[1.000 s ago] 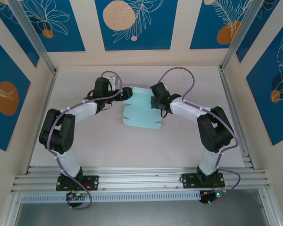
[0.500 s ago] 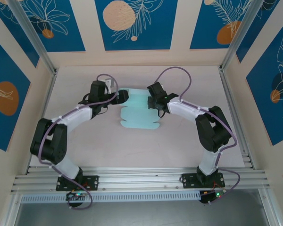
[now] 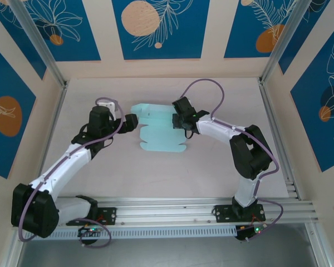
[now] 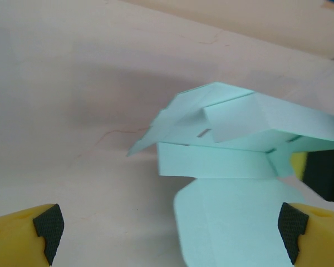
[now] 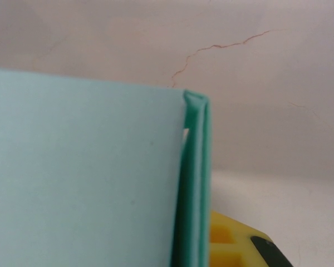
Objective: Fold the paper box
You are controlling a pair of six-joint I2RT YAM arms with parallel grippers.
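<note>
- Pale-blue card, the box (image 3: pixel 158 132) lies just above the middle of the overhead frame on the table (image 3: pixel 128 172). Its upper part is folded up and its lower flaps lie flat.
- At left of centre, the left gripper (image 3: pixel 131 122) sits just beside the left end of the raised part. The right gripper (image 3: pixel 178 120) meets that part's right edge.
- Left wrist view: yellow fingers (image 4: pixel 42 231) with black pads stand wide apart in the bottom corners, released. A flat rounded flap lies low in the frame between them. The raised fold, with a small slit (image 4: pixel 204 132), sits centre right.
- Right wrist view: a card panel covers the left. Its doubled edge runs down the middle, with a yellow finger (image 5: pixel 234 245) just beside it at the bottom. The right jaws are clenched on the box.
</note>
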